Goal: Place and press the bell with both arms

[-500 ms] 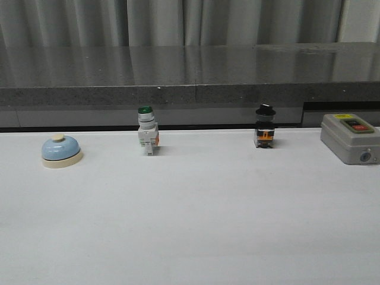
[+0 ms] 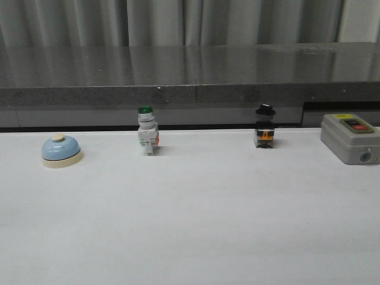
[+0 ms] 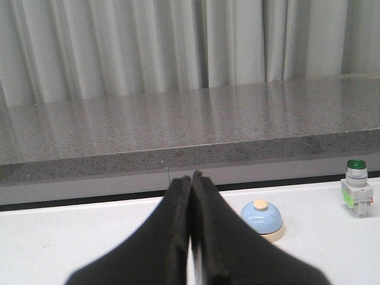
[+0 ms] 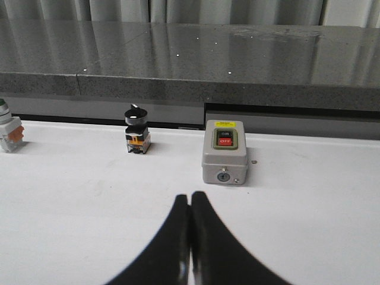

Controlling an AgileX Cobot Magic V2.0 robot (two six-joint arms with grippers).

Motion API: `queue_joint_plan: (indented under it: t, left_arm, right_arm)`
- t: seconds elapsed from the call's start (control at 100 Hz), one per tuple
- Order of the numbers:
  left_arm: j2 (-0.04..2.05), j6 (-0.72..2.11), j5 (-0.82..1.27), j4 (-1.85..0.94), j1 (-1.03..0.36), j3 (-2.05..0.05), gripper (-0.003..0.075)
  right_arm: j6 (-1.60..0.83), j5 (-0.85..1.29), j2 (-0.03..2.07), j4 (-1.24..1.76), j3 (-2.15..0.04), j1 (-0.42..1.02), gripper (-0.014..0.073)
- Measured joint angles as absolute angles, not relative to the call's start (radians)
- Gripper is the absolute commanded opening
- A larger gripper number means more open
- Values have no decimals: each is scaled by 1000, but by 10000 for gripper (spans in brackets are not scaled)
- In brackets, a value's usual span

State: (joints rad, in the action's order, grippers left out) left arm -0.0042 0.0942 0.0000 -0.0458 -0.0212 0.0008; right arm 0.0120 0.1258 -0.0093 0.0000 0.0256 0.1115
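The light-blue bell (image 2: 60, 151) with cream base and knob stands on the white table at the far left in the front view. It also shows in the left wrist view (image 3: 262, 219), just beside and beyond my left gripper (image 3: 191, 177), which is shut and empty. My right gripper (image 4: 190, 197) is shut and empty above bare table, short of the grey box. Neither arm shows in the front view.
A green-capped white push-button switch (image 2: 147, 138) stands mid-left at the back of the white table (image 2: 190, 225). A black-knobbed switch (image 2: 265, 126) stands mid-right. A grey box with a red button (image 2: 349, 137) sits far right. A dark stone ledge (image 2: 190, 71) runs behind.
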Motion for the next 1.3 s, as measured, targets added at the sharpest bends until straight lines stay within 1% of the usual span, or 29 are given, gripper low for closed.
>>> queue_joint_plan:
  t: [0.23, 0.35, 0.48, 0.62, 0.87, 0.96, 1.14, 1.3]
  left_arm:
    - [-4, 94, 23, -105, -21, 0, -20]
    - [-4, 94, 129, -129, -21, -29, -20]
    - [35, 94, 233, -161, -21, -136, -20]
    - [158, 94, 320, -196, -20, -277, -20]
    - [466, 94, 512, -223, -20, -538, -20]
    - [570, 94, 551, -225, -20, -611, -20]
    - [720, 94, 567, -225, -20, -675, -20]
    - [795, 94, 571, -225, -20, -684, -18]
  right_arm:
    - [12, 126, -9, 0, 26, 112, -60]
    - [12, 126, -9, 0, 26, 112, -60]
    - [12, 126, -9, 0, 26, 112, -60]
    - [12, 126, -9, 0, 26, 112, -60]
    - [12, 126, -9, 0, 26, 112, -60]
    - [12, 126, -9, 0, 26, 112, -60]
    - [12, 126, -9, 0, 26, 112, -60]
    - [12, 126, -9, 0, 26, 112, -60]
